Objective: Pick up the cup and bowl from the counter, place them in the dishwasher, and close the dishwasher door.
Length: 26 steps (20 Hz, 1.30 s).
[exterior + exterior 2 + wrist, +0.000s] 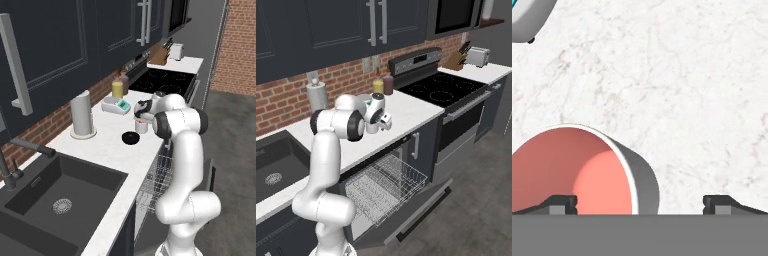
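A: Where does the hand stand?

B: The gripper [640, 204] hangs over the cup [587, 172], jaws spread wide and holding nothing. In the hand view the cup sits at the lower left of the frame, pink inside, grey-white wall; one fingertip crosses its mouth, the other stands over bare counter [687, 90] at the lower right.

A: So the step is the grasp on the cup?

B: I judge so. The rim isn't centred between the tips. I'd shift toward the cup until its wall lies between both fingers, descend, then close.

A: And the bowl?

B: In the left base view the bowl [130, 138] lies at mid-frame, just beside the cup [141, 127] and nearer the camera. A careless descent could nudge it.

A: The surroundings?

B: White speckled stone. A paper-towel roll [81, 115] stands left of centre, a sink [55, 195] at the lower left. In the right base view the dishwasher [387, 187] shows at lower centre, its wire rack out, the dishwasher door [421, 210] lowered beneath it, and a stove [443, 87] at the upper right.
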Tool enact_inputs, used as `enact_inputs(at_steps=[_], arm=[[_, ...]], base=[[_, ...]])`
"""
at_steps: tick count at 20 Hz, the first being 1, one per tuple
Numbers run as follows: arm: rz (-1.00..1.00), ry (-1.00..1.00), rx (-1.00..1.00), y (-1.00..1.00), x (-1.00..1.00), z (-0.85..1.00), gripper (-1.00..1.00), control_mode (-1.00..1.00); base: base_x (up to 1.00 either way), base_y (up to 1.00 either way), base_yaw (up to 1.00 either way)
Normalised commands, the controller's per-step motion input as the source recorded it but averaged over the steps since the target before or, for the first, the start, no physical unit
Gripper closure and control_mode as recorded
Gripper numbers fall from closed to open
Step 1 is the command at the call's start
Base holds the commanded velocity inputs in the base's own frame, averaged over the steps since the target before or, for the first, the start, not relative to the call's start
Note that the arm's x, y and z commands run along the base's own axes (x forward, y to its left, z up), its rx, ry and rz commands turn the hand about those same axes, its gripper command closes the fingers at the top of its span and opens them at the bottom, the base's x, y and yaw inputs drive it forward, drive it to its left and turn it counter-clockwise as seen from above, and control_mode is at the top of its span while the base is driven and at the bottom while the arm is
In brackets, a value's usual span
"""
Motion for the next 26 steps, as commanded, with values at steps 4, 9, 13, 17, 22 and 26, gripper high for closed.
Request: enact_inputs(at_steps=[4,9,13,17,22,26], arm=[[0.00,0.00,0.03,0.00,0.22,-0.12,-1.00,-1.00],[0.00,0.00,0.02,0.00,0.04,-0.15,1.00,-1.00],[0.00,0.00,0.00,0.00,-0.16,-0.09,1.00,-1.00],[0.00,0.00,0.00,-0.03,-0.45,-0.07,1.00,-1.00],[0.00,0.00,0.00,-0.04,-0.55,-0.09,1.00,-1.00],[0.00,0.00,0.00,-0.11,-0.61,-0.03,1.00,-1.00]], base=[[0.00,0.00,0.00],[0.00,0.00,0.00],[0.00,0.00,0.00],[0.00,0.00,0.00],[0.00,0.00,0.00],[0.00,0.00,0.00]])
